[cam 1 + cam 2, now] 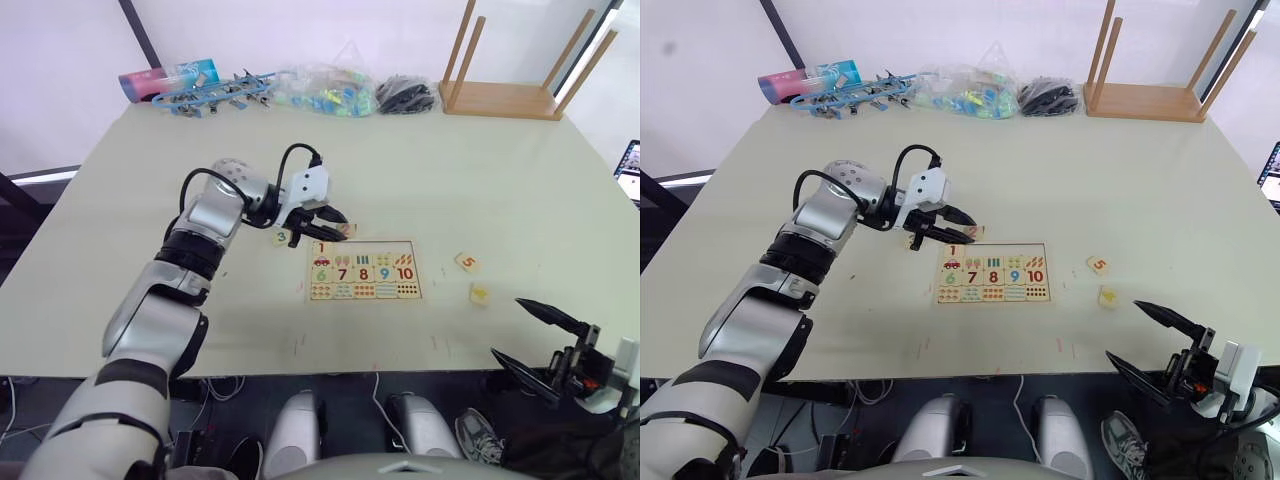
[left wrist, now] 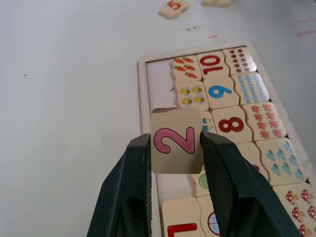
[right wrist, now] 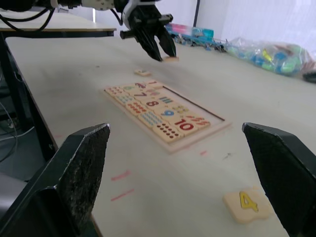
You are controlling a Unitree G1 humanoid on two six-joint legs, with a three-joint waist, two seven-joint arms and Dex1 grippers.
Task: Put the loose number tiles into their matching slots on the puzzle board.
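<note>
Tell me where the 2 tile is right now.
The 2 tile is pinched in the left gripper, held just above the far-left corner of the puzzle board, beside the seated 1 tile.

Bare table (image 1: 150, 200) surrounds the puzzle board (image 1: 363, 271).

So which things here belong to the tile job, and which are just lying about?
Job:
- board, tile 1 already in
- tile 2, held by the left tool
- tile 3
- tile 4
- tile 5
- right tool, open, idle

Lying about:
- stool
- bag of blocks
- blue toy
- black bundle
</note>
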